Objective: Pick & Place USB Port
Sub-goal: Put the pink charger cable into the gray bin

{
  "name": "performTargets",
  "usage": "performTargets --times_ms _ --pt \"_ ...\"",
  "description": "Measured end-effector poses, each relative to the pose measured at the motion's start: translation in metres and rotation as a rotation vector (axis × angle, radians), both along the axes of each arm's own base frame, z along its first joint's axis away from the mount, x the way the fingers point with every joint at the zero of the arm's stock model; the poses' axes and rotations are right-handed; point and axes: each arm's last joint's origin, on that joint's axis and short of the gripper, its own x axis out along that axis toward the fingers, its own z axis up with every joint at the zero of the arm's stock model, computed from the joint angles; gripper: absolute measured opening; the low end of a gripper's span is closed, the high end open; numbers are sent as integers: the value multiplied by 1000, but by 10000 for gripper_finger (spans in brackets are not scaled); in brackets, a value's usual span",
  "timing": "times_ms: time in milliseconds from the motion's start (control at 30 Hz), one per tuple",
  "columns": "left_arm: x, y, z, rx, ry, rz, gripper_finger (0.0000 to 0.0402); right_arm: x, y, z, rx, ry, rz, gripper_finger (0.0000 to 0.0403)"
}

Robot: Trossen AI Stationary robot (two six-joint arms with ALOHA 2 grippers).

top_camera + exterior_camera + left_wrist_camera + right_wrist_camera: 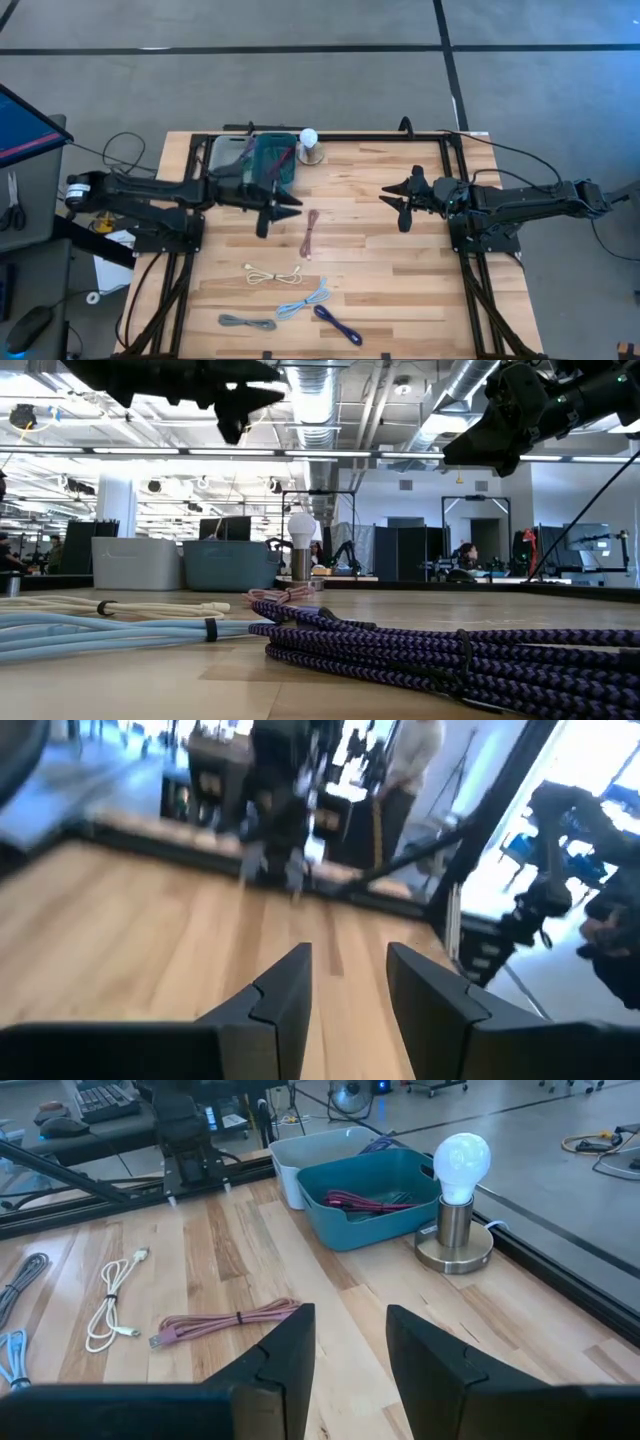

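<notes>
Several coiled USB cables lie flat on the wooden table: a pink one [311,235] [230,1323] in the middle, a cream one [272,276], a light blue one [303,298], a grey one [246,322] and a purple one [337,325] [420,645] toward the near edge. My left gripper [283,208] [348,960] hovers open just in front of the teal bin [272,160], with nothing between its fingers. My right gripper [392,200] [350,1318] hangs open over the table's right half, pointing at the pink cable from a distance.
The teal bin [370,1195] holds a magenta cable, and a white bin [228,152] stands beside it at the far left. A lamp with a white bulb [310,143] [458,1175] stands right of the bins. Black frame rails run along the table's edges.
</notes>
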Motion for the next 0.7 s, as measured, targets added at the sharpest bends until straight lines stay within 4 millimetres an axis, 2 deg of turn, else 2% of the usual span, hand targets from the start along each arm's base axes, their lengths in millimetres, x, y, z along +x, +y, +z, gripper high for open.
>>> performTargets --times_ms 200,533,600,700 --pt "15 -13 -22 -138 148 126 131 0 0 0 0 0 0 118" --pt "40 -12 -57 -352 301 277 131 0 0 0 0 0 0 118" --pt "47 -11 -57 -357 314 286 131 0 0 0 0 0 0 118" --pt "57 -12 -41 -360 275 237 131 0 0 0 -2 1 1 118"
